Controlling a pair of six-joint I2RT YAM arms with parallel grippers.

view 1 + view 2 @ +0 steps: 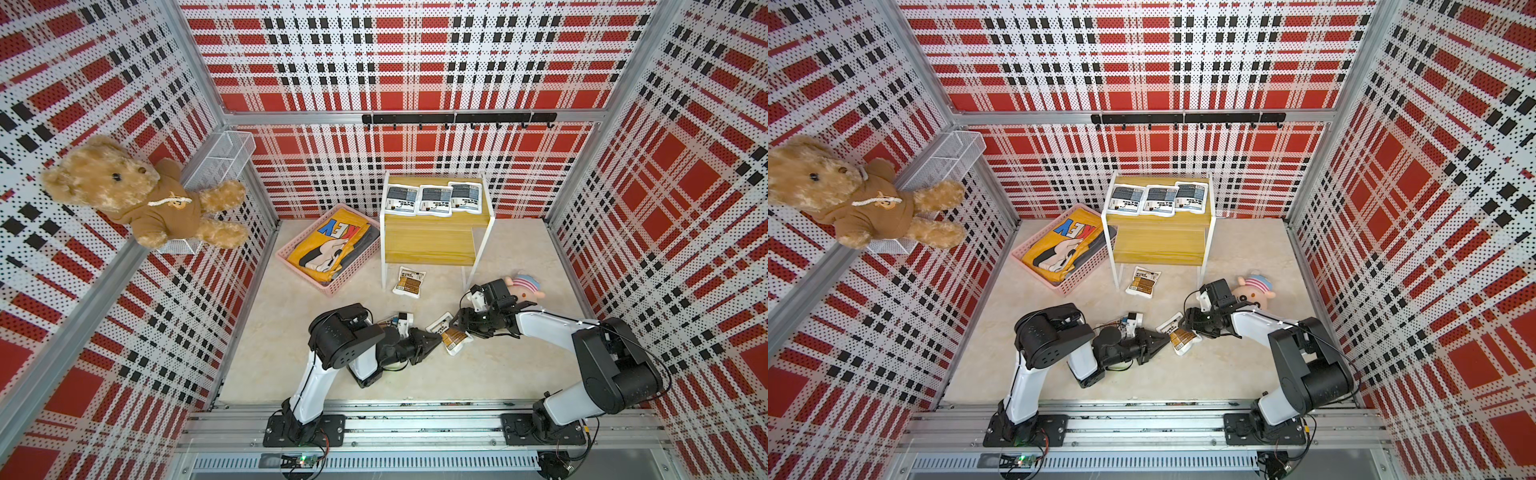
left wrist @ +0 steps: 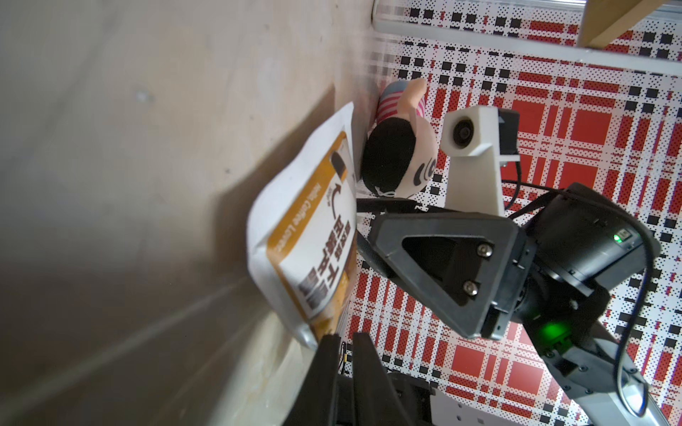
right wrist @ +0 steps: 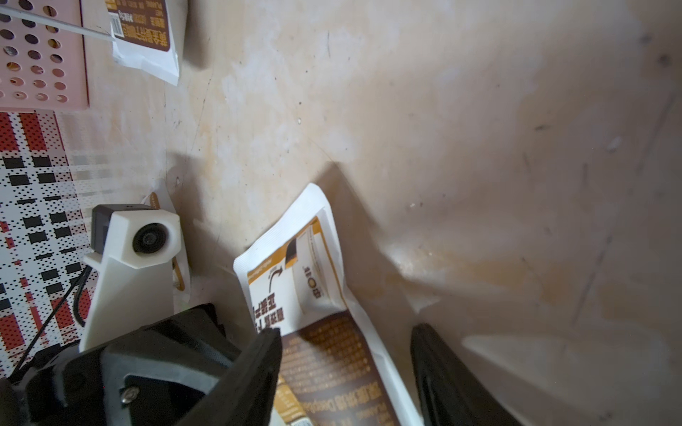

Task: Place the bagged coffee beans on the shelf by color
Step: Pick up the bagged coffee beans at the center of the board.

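Left gripper [image 1: 436, 338], jaws narrow, tips at one corner of a brown pouch [image 1: 454, 338]; whether that corner is pinched cannot be told. Right gripper [image 3: 346, 330], facing the left one, jaws wide with the same pouch between them; a firm grip cannot be confirmed. The pouch sits tilted off the floor between the two grippers. Seen from the left wrist, its long axis runs forward from the left fingertips; in both top views it slants across the gap. Both grippers are equally near it. The shelf [image 1: 430, 245] stands beyond both grippers, well apart. Its upper board carries three grey-blue pouches [image 1: 435, 199] in a row, and its lower board shows nothing on it. That bare tier is judged the destination for the brown set. A second brown pouch [image 1: 409, 281] lies flat between the left gripper and the shelf's feet. A third [image 3: 164, 201] shows only as a corner behind the left wrist camera. Farther off on the left gripper's side, the pink basket [image 1: 301, 274] holds a folded yellow garment [image 1: 328, 245].
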